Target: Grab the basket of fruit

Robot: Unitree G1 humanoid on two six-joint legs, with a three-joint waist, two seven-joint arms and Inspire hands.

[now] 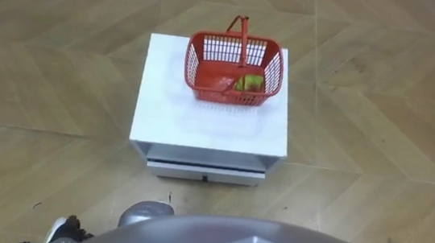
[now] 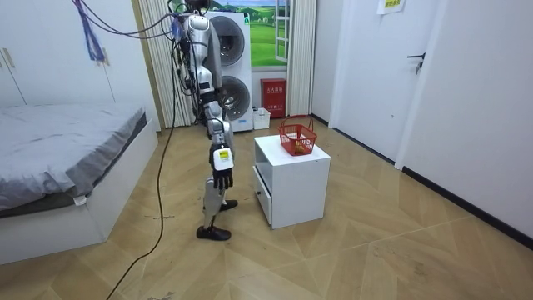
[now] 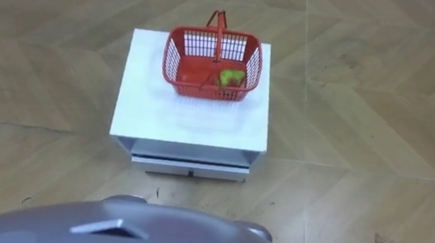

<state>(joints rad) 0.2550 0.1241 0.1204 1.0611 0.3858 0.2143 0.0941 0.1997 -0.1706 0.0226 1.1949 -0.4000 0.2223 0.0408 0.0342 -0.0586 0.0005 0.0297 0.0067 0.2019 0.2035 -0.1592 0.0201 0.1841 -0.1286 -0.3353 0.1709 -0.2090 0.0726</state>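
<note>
Basket (image 1: 234, 68), red, handle upright, stands on the white bench (image 1: 201, 120) toward its far right corner, green fruit (image 1: 249, 83) inside. Robot stands upright facing the bench's drawer side, slightly back. Room view shows one hand (image 2: 221, 177) hanging at the thigh, fingers relaxed and straight, holding nothing; the other cannot be told. Eye views add the fruit. Judgement: basket rests unheld; a lift calls for closing on the handle.

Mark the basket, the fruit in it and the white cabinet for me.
red basket (image 1: 206, 76), left eye view, on its mesh side wall.
green fruit (image 1: 250, 82), left eye view, on the fruit's top.
white cabinet (image 1: 178, 109), left eye view, on its bare top.
</note>
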